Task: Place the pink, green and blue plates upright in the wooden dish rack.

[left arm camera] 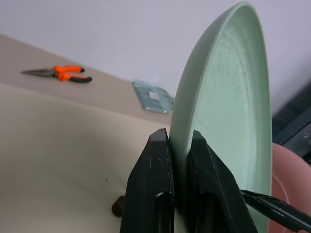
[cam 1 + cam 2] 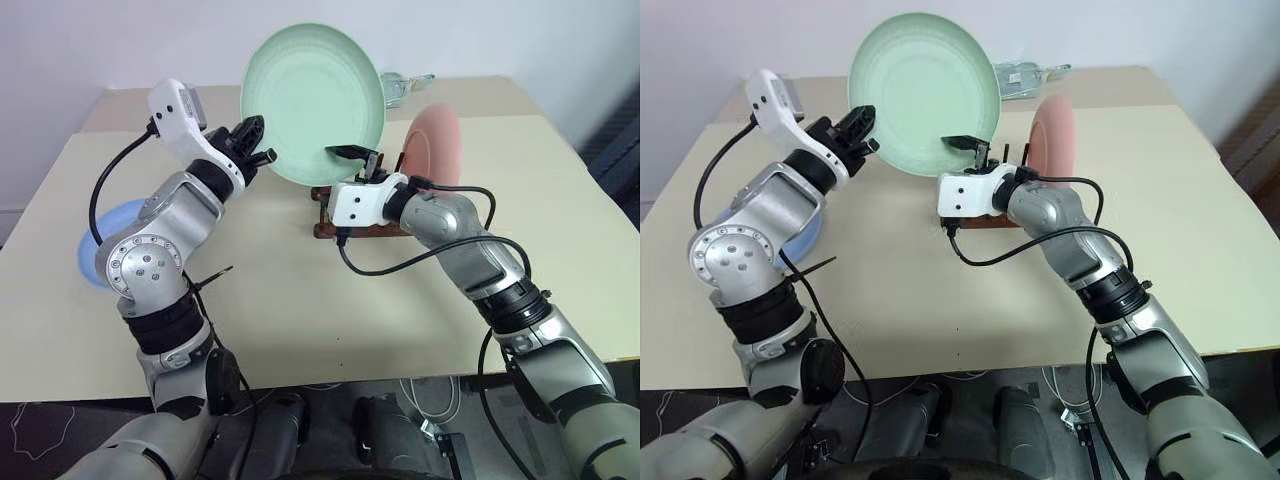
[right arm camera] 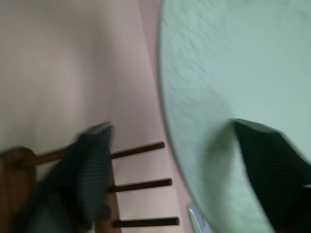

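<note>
My worktop [image 2: 300, 310] is a pale cream surface, with a second, slightly browner slab butted against its far edge. The wooden dish rack [image 2: 345, 228] sits near the middle, a pink plate [image 2: 432, 140] standing upright in it. The blue plate [image 2: 108, 240] lies flat towards my left edge (partly hidden behind my left arm). On the far slab lie orange-handled pliers [image 1: 60, 74] and a clear plastic packet [image 1: 154, 97].

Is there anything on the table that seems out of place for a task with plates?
Yes: orange-handled pliers and a clear plastic packet lie at the table's far edge, unrelated to the plates and the wooden dish rack.
</note>
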`<state>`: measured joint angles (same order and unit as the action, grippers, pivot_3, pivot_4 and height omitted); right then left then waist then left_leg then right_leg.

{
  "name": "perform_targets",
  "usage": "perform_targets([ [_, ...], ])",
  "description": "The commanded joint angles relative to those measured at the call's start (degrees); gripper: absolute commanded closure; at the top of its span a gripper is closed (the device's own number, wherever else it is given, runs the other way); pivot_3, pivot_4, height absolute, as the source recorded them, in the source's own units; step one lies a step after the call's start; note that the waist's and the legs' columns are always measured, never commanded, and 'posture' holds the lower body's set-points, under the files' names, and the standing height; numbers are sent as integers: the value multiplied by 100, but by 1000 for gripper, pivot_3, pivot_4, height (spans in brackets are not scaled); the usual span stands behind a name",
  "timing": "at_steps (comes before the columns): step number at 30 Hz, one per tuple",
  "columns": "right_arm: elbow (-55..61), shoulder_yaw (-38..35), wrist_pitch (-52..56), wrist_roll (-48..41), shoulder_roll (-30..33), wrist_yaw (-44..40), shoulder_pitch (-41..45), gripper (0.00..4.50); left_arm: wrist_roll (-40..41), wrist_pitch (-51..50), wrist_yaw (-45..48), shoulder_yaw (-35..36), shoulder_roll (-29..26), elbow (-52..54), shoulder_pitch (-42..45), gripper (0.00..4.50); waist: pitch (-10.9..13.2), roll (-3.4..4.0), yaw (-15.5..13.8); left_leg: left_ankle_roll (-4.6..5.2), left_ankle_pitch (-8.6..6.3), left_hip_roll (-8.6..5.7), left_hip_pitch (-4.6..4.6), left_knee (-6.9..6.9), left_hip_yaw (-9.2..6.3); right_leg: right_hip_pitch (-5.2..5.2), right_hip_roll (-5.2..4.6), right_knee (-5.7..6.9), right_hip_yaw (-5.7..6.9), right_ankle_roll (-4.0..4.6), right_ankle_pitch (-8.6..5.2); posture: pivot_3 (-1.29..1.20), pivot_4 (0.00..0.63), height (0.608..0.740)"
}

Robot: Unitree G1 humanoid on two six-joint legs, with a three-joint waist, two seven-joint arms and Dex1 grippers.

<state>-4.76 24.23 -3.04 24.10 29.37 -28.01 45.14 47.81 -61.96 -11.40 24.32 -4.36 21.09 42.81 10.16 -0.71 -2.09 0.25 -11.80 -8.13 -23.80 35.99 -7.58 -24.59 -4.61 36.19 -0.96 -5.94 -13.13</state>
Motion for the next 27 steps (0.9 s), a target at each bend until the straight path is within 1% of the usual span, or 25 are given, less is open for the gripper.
perform_targets([
  [1,93,-157,-99,157,-77,129,36,2404,360,77,78,-20,-19,313,-20,4121,0,0,4,0,0,0,0,0,0,0,1,0,0,0,0,0,150,729],
  [2,116,-169,-121,190,-74,138,19,2975,460,115,103,22,-7,316,-37,3685,0,0,3,0,0,0,0,0,0,0,1,0,0,1,0,0,150,729],
  [4,176,-188,-157,255,-67,152,-28,3913,595,236,48,107,22,289,-3,2884,0,0,2,-1,1,0,0,1,0,0,2,1,0,1,0,0,150,729],
  [5,204,-197,-173,287,-68,157,-52,4478,625,306,-20,142,31,257,29,2322,0,0,2,-1,1,0,0,1,0,0,2,1,0,1,1,0,150,729],
  [6,222,-205,-195,317,-71,163,-69,4500,656,389,-94,180,36,213,63,1715,0,0,1,-1,1,0,0,1,0,1,2,0,0,1,0,0,150,729],
  [8,291,-246,-215,375,-72,200,-129,4500,557,777,-176,293,-10,121,166,827,0,0,0,-1,1,0,0,1,0,1,2,1,0,1,1,0,150,729],
  [11,460,-423,-128,362,-50,260,-293,4500,319,1406,-161,495,-294,-3,306,827,0,0,6,-3,1,0,0,0,0,0,3,1,0,2,1,0,150,729],
  [14,755,-927,48,-60,-105,320,-555,4500,-330,1918,182,394,-977,-153,124,827,0,0,14,-4,2,1,1,-5,1,-3,3,1,-2,3,1,0,150,729],
  [16,1121,-1411,303,-764,-291,212,-731,4500,-938,2226,765,-62,-1611,-188,-340,827,-1,2,24,-5,3,1,1,-7,3,-5,4,2,-7,4,2,0,150,729],
  [17,1381,-1675,572,-1295,-444,76,-814,4500,-1148,2339,1051,-285,-1840,-217,-631,827,-2,6,31,-4,3,1,4,-12,7,-6,5,2,-11,5,3,0,150,729],
  [19,1875,-2107,1214,-2297,-733,-172,-931,4500,-1510,2623,1544,-698,-2151,-236,-1133,827,-3,6,33,-1,4,1,9,-16,9,-3,7,2,-14,6,3,0,150,729],
  [20,2155,-2368,1715,-2894,-910,-223,-960,4500,-1716,2809,1835,-970,-2275,-219,-1445,827,-3,6,18,-1,4,1,10,-19,8,-2,6,1,-15,8,4,0,150,729],
  [23,2803,-2941,3065,-4275,-1256,-173,-1079,4500,-2126,3252,2613,-1696,-2464,-79,-2229,827,-3,8,1,15,-9,3,11,-20,4,1,4,-1,-15,12,5,0,150,729],
  [24,2951,-3046,3386,-4572,-1310,-116,-1134,4500,-2185,3369,2791,-1846,-2457,-56,-2405,827,-3,7,-2,37,-23,3,11,-20,4,1,3,0,-16,13,4,0,150,729],
  [27,3194,-3297,4108,-5180,-1516,261,-1334,4500,-2322,3727,3403,-2313,-2421,-12,-2938,827,-4,10,2,39,-25,4,11,-24,4,-1,0,-4,-16,21,1,0,150,729],
])
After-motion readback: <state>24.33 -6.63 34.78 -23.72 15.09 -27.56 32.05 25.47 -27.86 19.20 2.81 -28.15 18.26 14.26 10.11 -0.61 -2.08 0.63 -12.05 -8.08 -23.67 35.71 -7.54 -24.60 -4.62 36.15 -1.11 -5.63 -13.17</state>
